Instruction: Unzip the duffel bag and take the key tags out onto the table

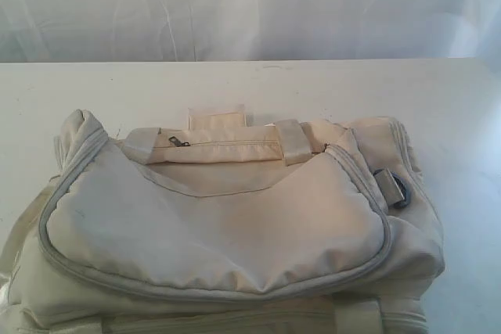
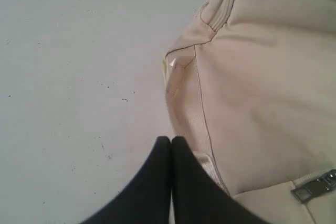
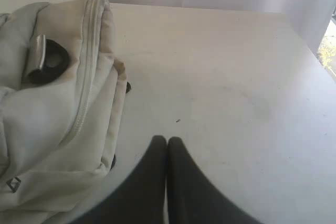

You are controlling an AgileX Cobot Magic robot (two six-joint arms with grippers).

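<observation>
The cream duffel bag (image 1: 219, 224) lies on the white table (image 1: 250, 87), its grey-piped curved flap zipped closed, a small zip pull (image 1: 182, 143) near the top left. The key tags are hidden. Neither arm shows in the exterior view. In the left wrist view my left gripper (image 2: 170, 139) is shut and empty, its tips above the bag's left end (image 2: 252, 93) where it meets the table (image 2: 79, 77). My right gripper (image 3: 167, 140) is shut and empty over bare table (image 3: 220, 77), just beside the bag's right end (image 3: 63, 103) with its grey side loop (image 3: 44, 59).
A white curtain (image 1: 250, 5) hangs behind the table's far edge. A metal zip pull sits on the bag near the left gripper. Pale webbing straps (image 1: 293, 141) cross the bag's top. The table's right edge (image 3: 310, 51) lies beyond the right gripper.
</observation>
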